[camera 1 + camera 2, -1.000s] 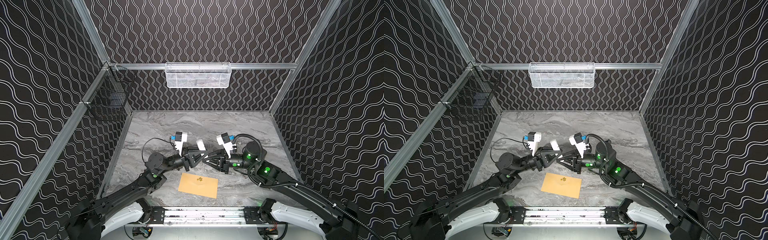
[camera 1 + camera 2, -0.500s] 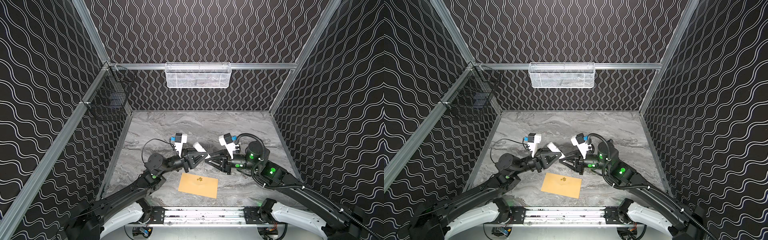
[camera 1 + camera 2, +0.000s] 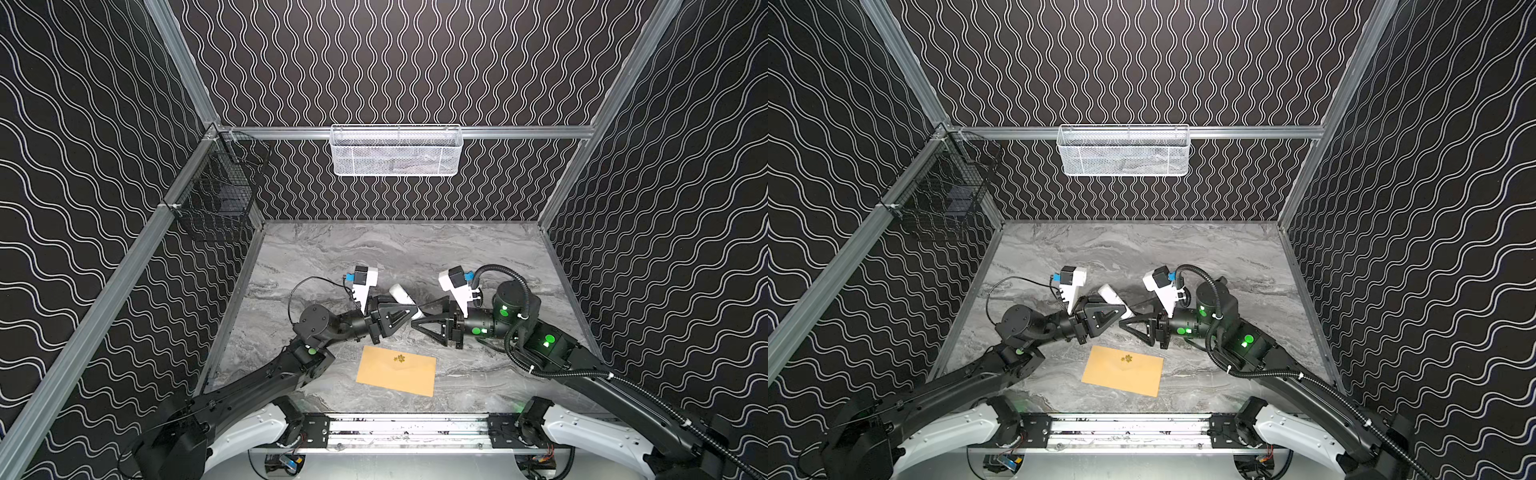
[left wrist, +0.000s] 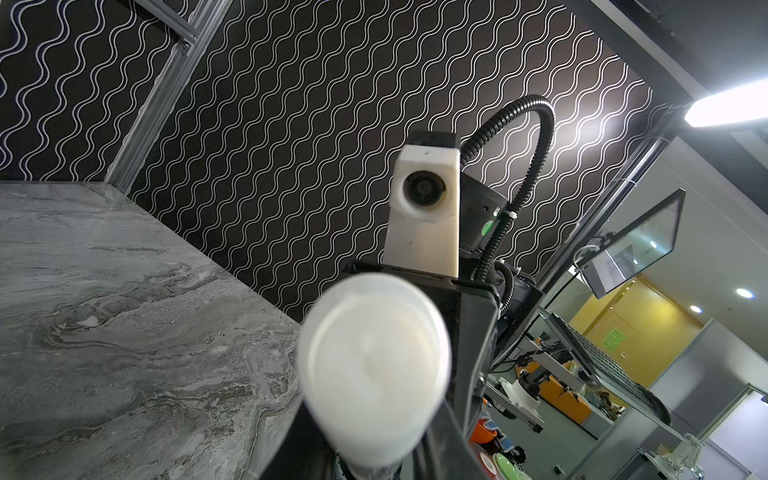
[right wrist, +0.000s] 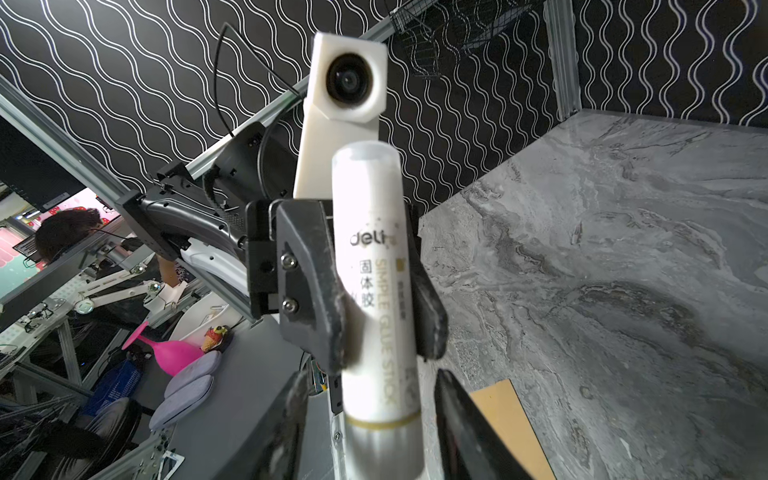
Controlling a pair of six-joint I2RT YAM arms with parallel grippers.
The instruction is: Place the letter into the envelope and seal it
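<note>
Near the front edge of the bench (image 3: 332, 257), about mid-width, the envelope (image 3: 397, 370) lies flat with the flap looking folded down and the gold mark up. Nothing touches it. I can't see the letter in any view, so I can't tell whether it's inside.

Above and behind the envelope, both arms meet over a white glue stick (image 5: 372, 270). The left gripper (image 5: 374, 328) is clamped across the barrel mid-length. The right gripper (image 5: 378, 428) sits round the cap end, and I see a gap on both sides of the stick, so its jaws are apart and holding nothing. The cap looks on, below the gold band.

My read is that this is a cap pull or a regrasp.

Risks from here:
- If the right claw closes off-centre, it levers the stick askew in the left grip, because the barrel is smooth and could slide.
- If the stick drops, it lands on or beside the envelope and shifts it.
- With the flap down, glue has nowhere to go until the flap is lifted.
- With the letter unseen, I could be sealing an empty envelope.
</note>
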